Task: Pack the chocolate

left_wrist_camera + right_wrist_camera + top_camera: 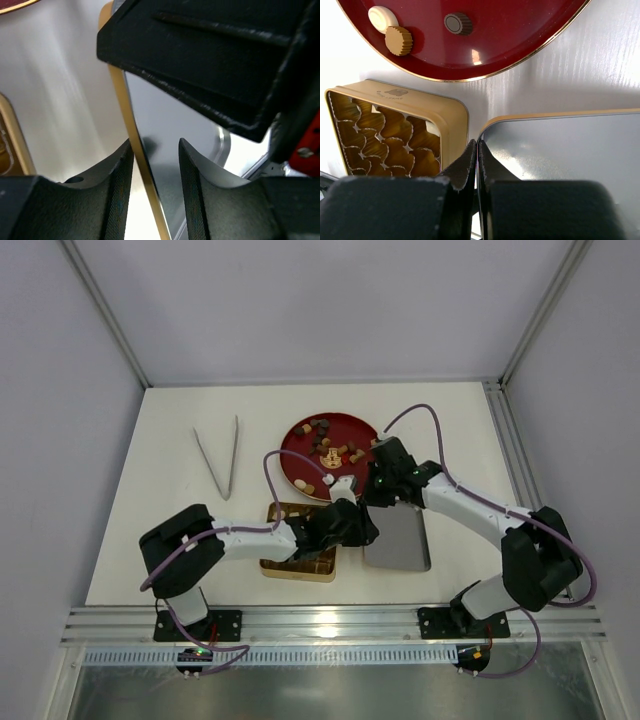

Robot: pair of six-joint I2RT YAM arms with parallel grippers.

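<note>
- You work on a white table (180,540) with pale walls around it.
- The chocolate (325,450) lies loose on the red plate (355,430), upper middle of the top view. The pieces look small, light and easily dented, so pinch each gently by its sides.
- Your left gripper (155,150) stands partly open astride the lid (170,130) rim. Your right gripper (477,150) is pressed together, empty, at the lid's corner.
- The gold box (420,107) bears a small embossed mark — unreadable.

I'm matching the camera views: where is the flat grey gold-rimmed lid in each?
Top external: the flat grey gold-rimmed lid lies right of lower centre.
Left wrist: lid fills the middle, rim running downward.
Right wrist: lid at lower right.
Shared landmark: the round red plate, in all three.
</note>
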